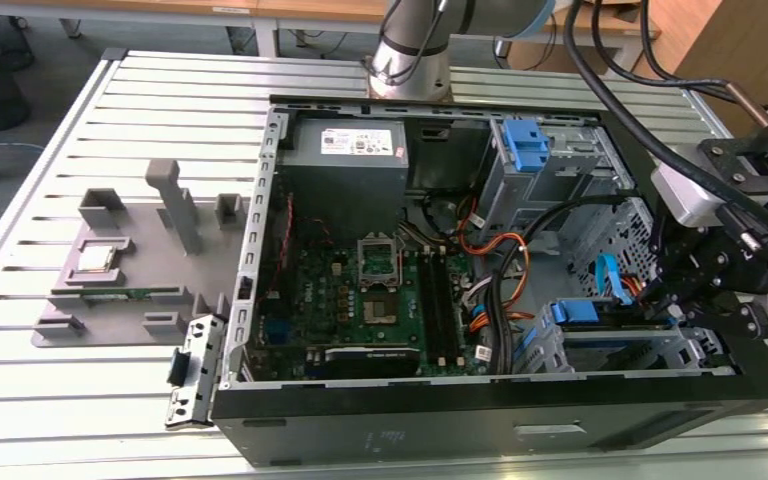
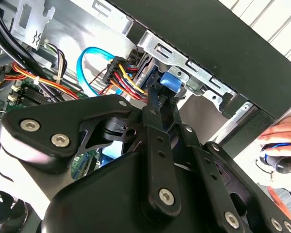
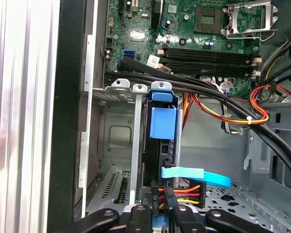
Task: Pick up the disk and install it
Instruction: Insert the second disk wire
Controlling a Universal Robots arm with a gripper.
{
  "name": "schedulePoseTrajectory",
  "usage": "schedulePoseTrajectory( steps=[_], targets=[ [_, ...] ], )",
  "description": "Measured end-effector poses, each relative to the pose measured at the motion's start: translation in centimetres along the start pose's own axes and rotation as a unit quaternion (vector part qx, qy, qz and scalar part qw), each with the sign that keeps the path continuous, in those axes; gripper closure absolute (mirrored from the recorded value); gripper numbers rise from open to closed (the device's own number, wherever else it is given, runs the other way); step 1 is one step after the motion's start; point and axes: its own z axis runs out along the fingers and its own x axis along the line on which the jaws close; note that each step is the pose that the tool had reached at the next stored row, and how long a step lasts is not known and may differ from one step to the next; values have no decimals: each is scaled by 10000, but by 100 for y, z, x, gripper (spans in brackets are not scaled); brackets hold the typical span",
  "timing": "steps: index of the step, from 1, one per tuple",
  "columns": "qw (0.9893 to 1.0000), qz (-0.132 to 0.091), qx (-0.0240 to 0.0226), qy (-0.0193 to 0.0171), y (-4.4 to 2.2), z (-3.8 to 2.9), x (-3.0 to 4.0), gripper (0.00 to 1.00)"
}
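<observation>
We see a slatted metal table (image 1: pixel 37 420) carrying an open computer case (image 1: pixel 491 420), which lies on its side with the motherboard (image 1: pixel 357 290) facing up. In the exterior view, the robot arm (image 1: pixel 758 160) comes in from 3 o'clock. A grey power-supply box (image 1: pixel 344 150) sits at 11 o'clock inside the case, and a grey fixture (image 1: pixel 131 260) rests on the table at 9 o'clock.

The disk (image 1: pixel 611 325) is in the drive cage (image 1: pixel 678 350) at about 4 o'clock in the case, close to the black front wall. It stands on edge in its slot, and we see a thin dark slab capped by a blue plastic carrier frame. In the first wrist view, the square blue tab of the disk (image 3: pixel 162 121) rises between the cage's silver rails. In the exterior view, its long axis runs from 9 to 3 o'clock, with the blue tab end towards 9 o'clock and the motherboard.

The gripper (image 1: pixel 684 300) hangs right at the cage. In the second wrist view, the gripper (image 2: pixel 160 99) reaches the blue frame of the disk (image 2: pixel 170 82). We cannot tell whether the claw clamps the frame or merely meets it.

A blue ribbon cable (image 3: pixel 199 175) curls just beside the disk, over red, orange and yellow wires. A person's hand (image 2: pixel 281 145) rests outside the case.
</observation>
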Motion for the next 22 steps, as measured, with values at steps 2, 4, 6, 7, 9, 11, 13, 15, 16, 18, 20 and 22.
schedulePoseTrajectory(
  steps=[2, 4, 6, 7, 9, 11, 13, 15, 16, 18, 20, 22],
  targets=[
    [10000, 0, 0, 0, 0, 0, 0, 76],
    [10000, 0, 0, 0, 0, 1, 0, 76],
    [10000, 0, 0, 1, 0, 0, -1, 77],
    [10000, 0, 0, 3, 0, -1, -1, 83],
    [10000, 0, 0, 2, 0, 0, -1, 83],
    [10000, 0, 0, 1, 0, 1, -2, 83],
    [10000, 0, 0, -15, 0, -1, -2, 83],
    [10000, 0, 1, -19, 0, -23, -2, 83],
    [10000, 0, 1, -16, 0, -44, -3, 83],
    [10000, 0, 1, -18, 0, -56, -3, 83],
    [10000, 0, 1, -17, 0, -56, -4, 83],
    [10000, 0, 1, -16, 3, -57, -13, 83]
  ],
)
